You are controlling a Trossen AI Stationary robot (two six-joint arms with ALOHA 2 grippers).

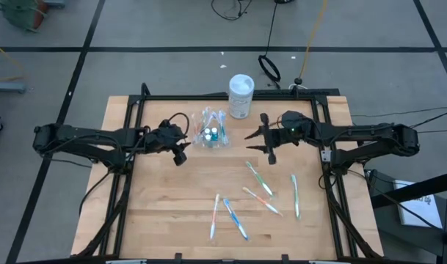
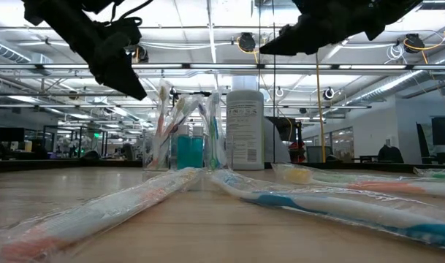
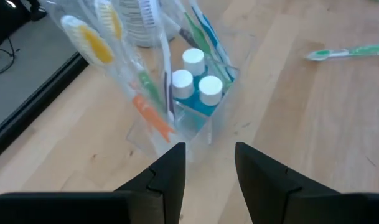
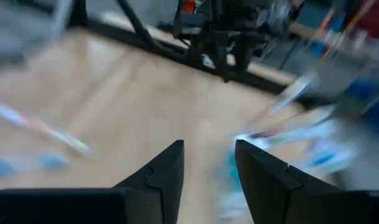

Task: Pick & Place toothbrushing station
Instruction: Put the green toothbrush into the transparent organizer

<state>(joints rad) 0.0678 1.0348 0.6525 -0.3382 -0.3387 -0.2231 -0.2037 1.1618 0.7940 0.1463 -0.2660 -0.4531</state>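
So here's where I'm at. The cup [image 1: 213, 135] sits near the back of the desk [image 1: 164, 213], around 12 o'clock from centre, already stuffed with brushes and three blue tubes [image 3: 195, 78]. A white container [image 1: 241, 96] stands just behind it at 1 o'clock. Five loose brushes [image 1: 259, 179] lie scattered on the desk from 3 to 6 o'clock.

Left gripper [image 1: 180, 152] hovers at the cup's 9 o'clock, fingers [image 3: 170, 171] parted with nothing between them. Right gripper [image 1: 261, 142] hangs at the cup's 3 o'clock, fingers [image 4: 167, 171] also apart and empty.

My guess is the next job is fetching another loose brush with the right arm. Tips for myself: swing down to the nearest green one, line the fingers across the handle rather than along it, and come in low since they're wrapped in slippery plastic. When dropping it in, aim for the gap beside the tubes and don't bump the cup, it looks light and top-heavy.
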